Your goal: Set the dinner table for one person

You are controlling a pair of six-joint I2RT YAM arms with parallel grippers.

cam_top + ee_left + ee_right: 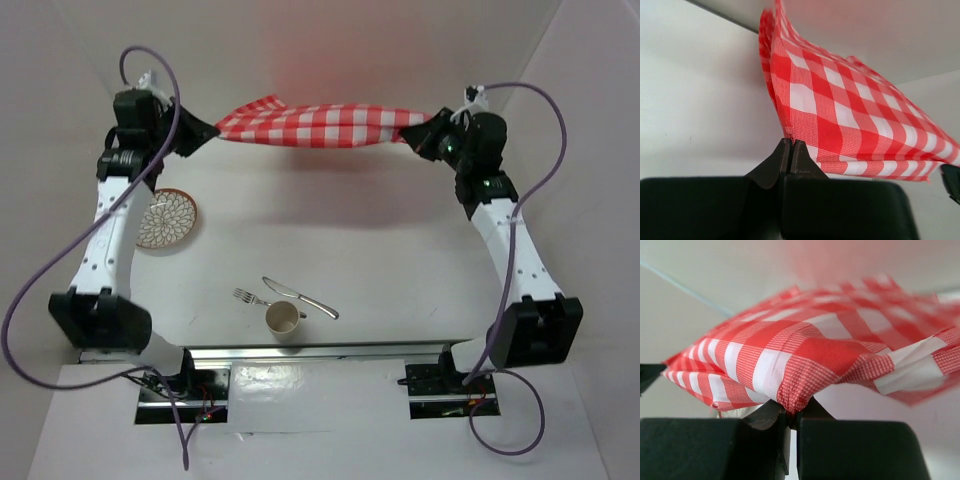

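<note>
A red-and-white checked cloth (pixel 320 125) hangs stretched above the far part of the white dinner table (pixel 400 260). My left gripper (pixel 212 134) is shut on the cloth's left corner; its closed fingertips pinch the hem in the left wrist view (pixel 791 142), below the cloth (pixel 840 120). My right gripper (pixel 418 136) is shut on the cloth's right end, with fabric bunched between its tips in the right wrist view (pixel 794 412), under the cloth (pixel 810 355). A patterned plate (pixel 166 218), a fork (pixel 251 298), a knife (pixel 299 296) and a cream cup (pixel 283 319) lie on the table.
White walls enclose the table on the left, right and back. A silver rail (pixel 320 352) runs along the near edge between the arm bases. Purple cables loop beside both arms.
</note>
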